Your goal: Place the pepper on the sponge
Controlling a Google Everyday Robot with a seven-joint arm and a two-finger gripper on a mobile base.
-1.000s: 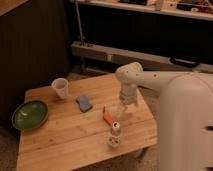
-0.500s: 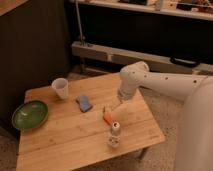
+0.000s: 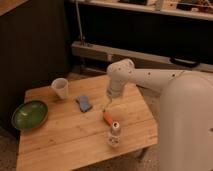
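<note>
Camera view: gripper (image 3: 106, 104) hangs over mid-table, just above the pepper's far end. I cannot tell whether it is spread or pinching. Pepper (image 3: 107, 117) lies on the table (image 3: 60, 145), long axis running from gripper toward the near edge. It lies near but apart from the sponge (image 3: 84, 103), which is on the cup (image 3: 60, 88) side.

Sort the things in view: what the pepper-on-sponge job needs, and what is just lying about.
Job: pepper; sponge; gripper, close above the pepper.
Lying about: white cup; green bowl; small white bottle.
</note>
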